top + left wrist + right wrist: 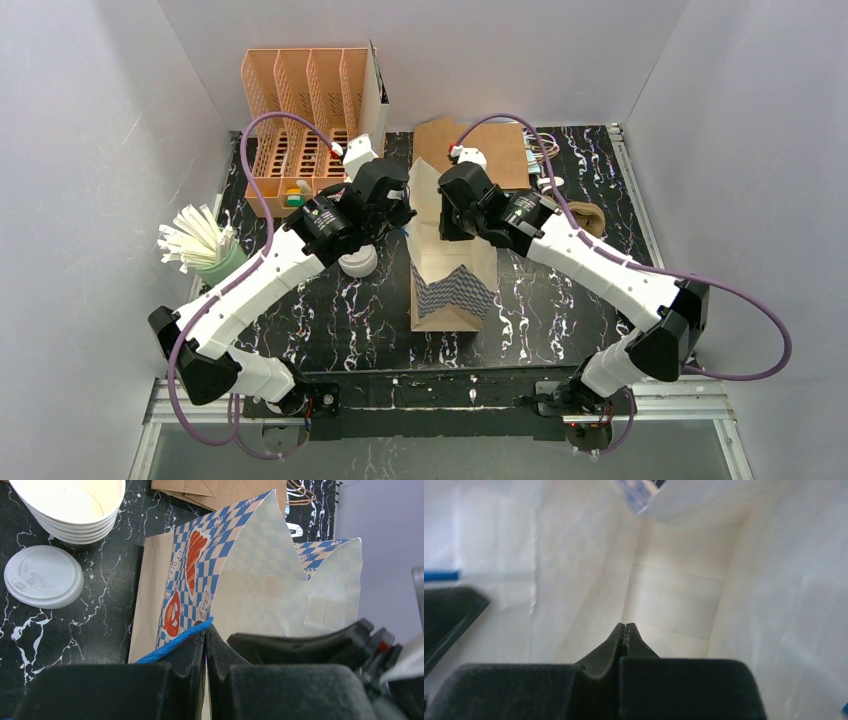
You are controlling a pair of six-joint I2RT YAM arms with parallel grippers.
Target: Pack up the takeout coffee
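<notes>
— What does the left wrist camera add?
— The left hand [205, 632] pinching the blue rim of the paper bag [260, 580]. Stacked cups [70, 510] and lids [42, 577] sit on the worktop [100, 625] left of the bag.
— And the right wrist camera?
— The right hand [625, 629], fingers pressed together, inside the bag, its fingertips unseen from above.

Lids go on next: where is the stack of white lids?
Left wrist view, far left: the white lids lie on the table just below the stacked white cups, left of the checkered paper bag.
</notes>
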